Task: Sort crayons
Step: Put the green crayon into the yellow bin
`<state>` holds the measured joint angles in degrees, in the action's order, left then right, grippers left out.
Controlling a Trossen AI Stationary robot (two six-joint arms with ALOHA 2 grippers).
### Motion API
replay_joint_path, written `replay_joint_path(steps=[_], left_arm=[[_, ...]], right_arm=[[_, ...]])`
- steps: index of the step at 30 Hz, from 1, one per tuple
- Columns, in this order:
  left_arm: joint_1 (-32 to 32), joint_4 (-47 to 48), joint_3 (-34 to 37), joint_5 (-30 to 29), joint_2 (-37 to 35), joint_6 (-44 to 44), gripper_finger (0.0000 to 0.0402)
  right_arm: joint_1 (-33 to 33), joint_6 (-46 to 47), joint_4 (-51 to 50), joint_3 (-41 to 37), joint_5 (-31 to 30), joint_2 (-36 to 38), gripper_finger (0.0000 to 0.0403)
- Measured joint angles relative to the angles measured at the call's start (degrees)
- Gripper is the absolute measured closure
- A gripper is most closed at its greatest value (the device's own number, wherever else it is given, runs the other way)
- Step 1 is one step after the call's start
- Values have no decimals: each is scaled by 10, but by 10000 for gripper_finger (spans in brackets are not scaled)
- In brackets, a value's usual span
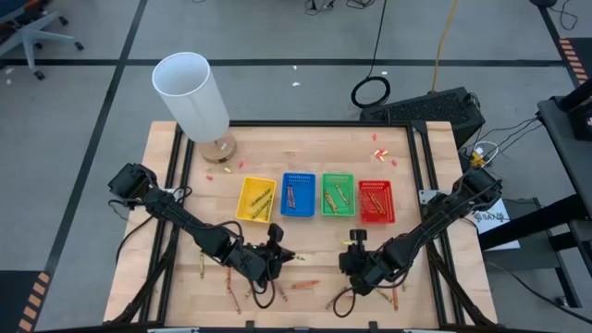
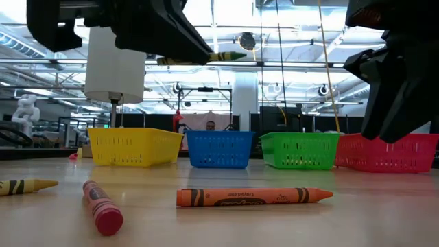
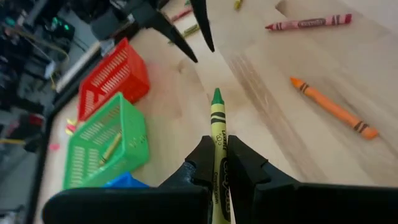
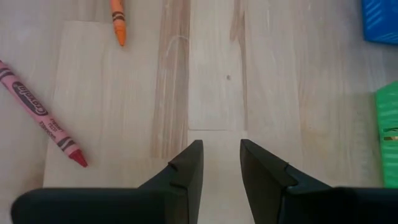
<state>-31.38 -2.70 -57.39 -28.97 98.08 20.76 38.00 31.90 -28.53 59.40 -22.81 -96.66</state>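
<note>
My left gripper (image 3: 217,148) is shut on a yellow-green crayon (image 3: 217,112) with a green tip. It holds it above the table's near middle (image 1: 280,254); in the low view the crayon (image 2: 206,58) hangs level in the air. My right gripper (image 4: 221,155) is open and empty just to its right (image 1: 354,252), low over bare wood. An orange crayon (image 2: 254,197), a red one (image 2: 101,206) and a yellow one (image 2: 24,185) lie flat on the table. The yellow (image 1: 256,199), blue (image 1: 298,194), green (image 1: 337,194) and red (image 1: 376,201) trays stand in a row. My left gripper pinches the crayon's paper-wrapped shaft (image 3: 219,163) between its two fingers. The crayon lies along the fingers, and its green tip (image 3: 216,96) sticks out past the fingertips toward the table's right. It is lifted clear of the table and about level.
A white cylinder (image 1: 190,92) on a round wooden base stands at the far left. More crayons lie along the near edge, among them an orange one (image 1: 305,284). Small red-pink scraps (image 1: 379,153) lie beyond the trays. Each tray holds a few crayons.
</note>
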Motion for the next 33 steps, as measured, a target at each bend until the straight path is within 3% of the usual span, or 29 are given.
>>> replay_joint_path(steps=[13,33], left_arm=[[0,-3,0,-4,0,129,380],[2,-3,0,-15,0,129,380]], right_arm=[[0,-7,0,0,-15,0,310],[0,-11,16,0,-16,0,310]])
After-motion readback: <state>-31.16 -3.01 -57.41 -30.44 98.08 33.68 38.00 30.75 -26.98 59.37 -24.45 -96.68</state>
